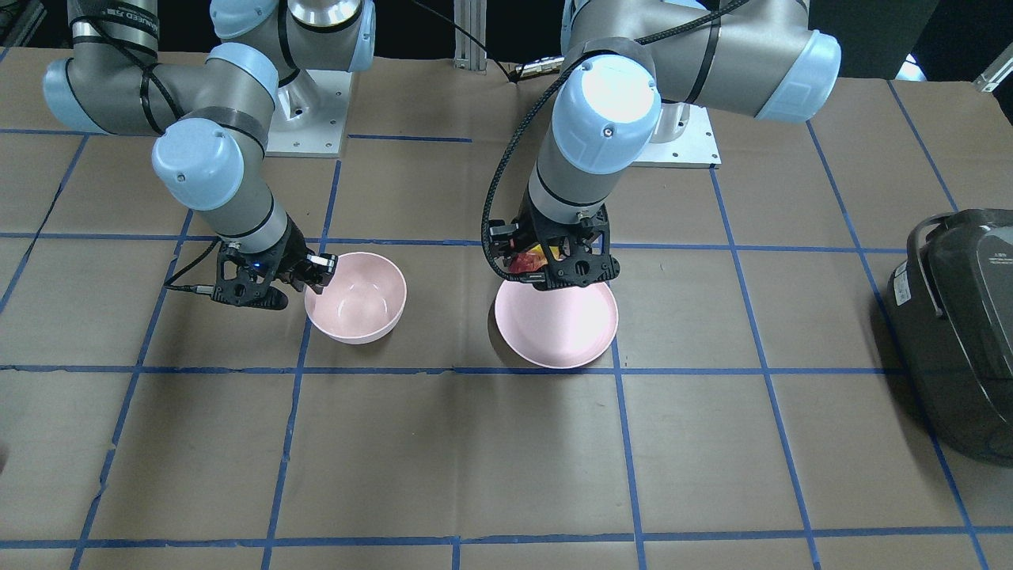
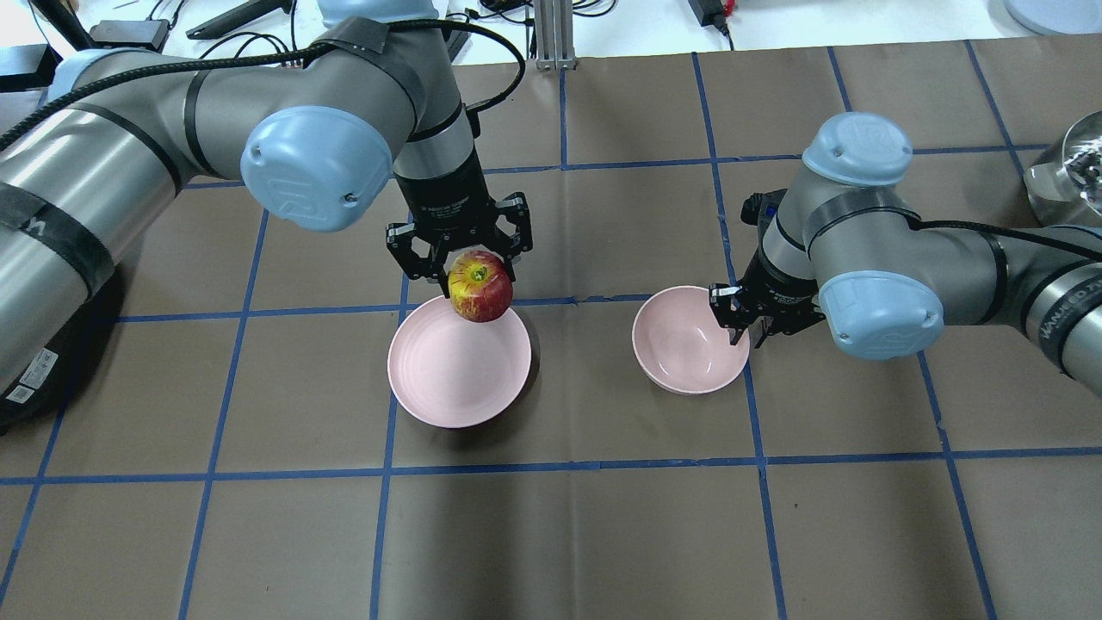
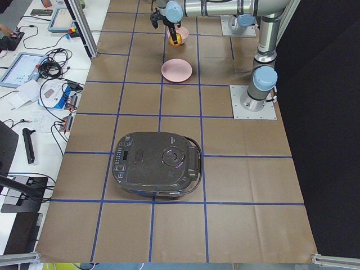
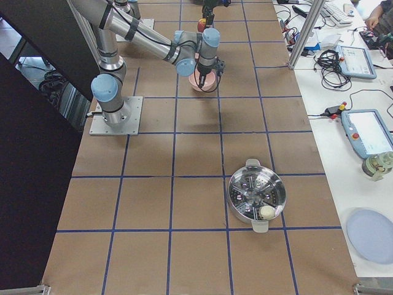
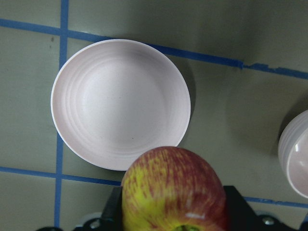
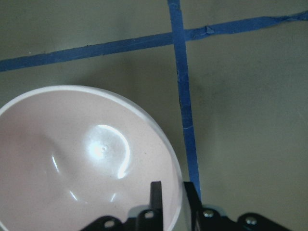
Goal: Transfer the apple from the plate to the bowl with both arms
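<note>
The red and yellow apple (image 2: 479,286) is held in my left gripper (image 2: 472,269), which is shut on it and lifted above the far rim of the flat pink plate (image 2: 430,387). The left wrist view shows the apple (image 5: 173,190) close up over the bare plate (image 5: 115,101). The deep pink bowl (image 2: 680,362) stands to the plate's right. My right gripper (image 2: 739,331) is opening at the bowl's rim, one finger inside and one outside, as the right wrist view shows at the bowl (image 6: 72,159).
A dark rice cooker (image 1: 957,332) sits at the table's end on my left. A steel steamer pot (image 4: 256,196) stands toward the end on my right. Blue tape lines grid the brown table cover.
</note>
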Controlling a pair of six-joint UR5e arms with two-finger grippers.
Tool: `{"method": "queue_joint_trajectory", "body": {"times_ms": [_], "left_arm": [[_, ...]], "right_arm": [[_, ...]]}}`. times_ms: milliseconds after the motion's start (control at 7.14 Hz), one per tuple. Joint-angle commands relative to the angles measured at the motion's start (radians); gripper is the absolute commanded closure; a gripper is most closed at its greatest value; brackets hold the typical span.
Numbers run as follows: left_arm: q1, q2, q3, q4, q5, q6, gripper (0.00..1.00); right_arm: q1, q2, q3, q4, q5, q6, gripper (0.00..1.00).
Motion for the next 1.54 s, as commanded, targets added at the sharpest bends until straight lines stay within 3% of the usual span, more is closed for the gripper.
{"method": "queue_joint_trajectory", "body": {"times_ms": [0, 280, 420, 700, 980, 1120, 1260, 1400], "left_arm": [[-0.093, -0.085, 0.004, 0.192, -0.077, -0.202, 0.89], [-0.195, -0.182, 0.012, 0.412, -0.075, -0.348, 0.89], [-0.221, -0.199, 0.026, 0.411, -0.077, -0.390, 0.89], [-0.297, -0.261, 0.036, 0.414, -0.095, -0.406, 0.88], [-0.339, -0.314, 0.038, 0.443, -0.097, -0.430, 0.83], [-0.351, -0.325, 0.035, 0.454, -0.092, -0.423, 0.73], [-0.353, -0.331, 0.029, 0.454, -0.086, -0.406, 0.32], [-0.351, -0.299, 0.018, 0.454, -0.085, -0.385, 0.00]], "right_arm": [[-0.009, -0.004, -0.136, 0.058, -0.026, -0.002, 0.00], [-0.023, -0.010, -0.399, 0.308, -0.139, -0.014, 0.00], [-0.048, -0.010, -0.486, 0.382, -0.202, -0.019, 0.00], [-0.156, -0.009, -0.526, 0.380, -0.309, -0.111, 0.00], [-0.169, -0.010, -0.459, 0.377, -0.311, -0.128, 0.00], [-0.172, -0.010, -0.450, 0.374, -0.310, -0.134, 0.00], [-0.171, -0.012, -0.448, 0.378, -0.310, -0.121, 0.00], [-0.169, -0.013, -0.450, 0.380, -0.310, -0.121, 0.00]]}}
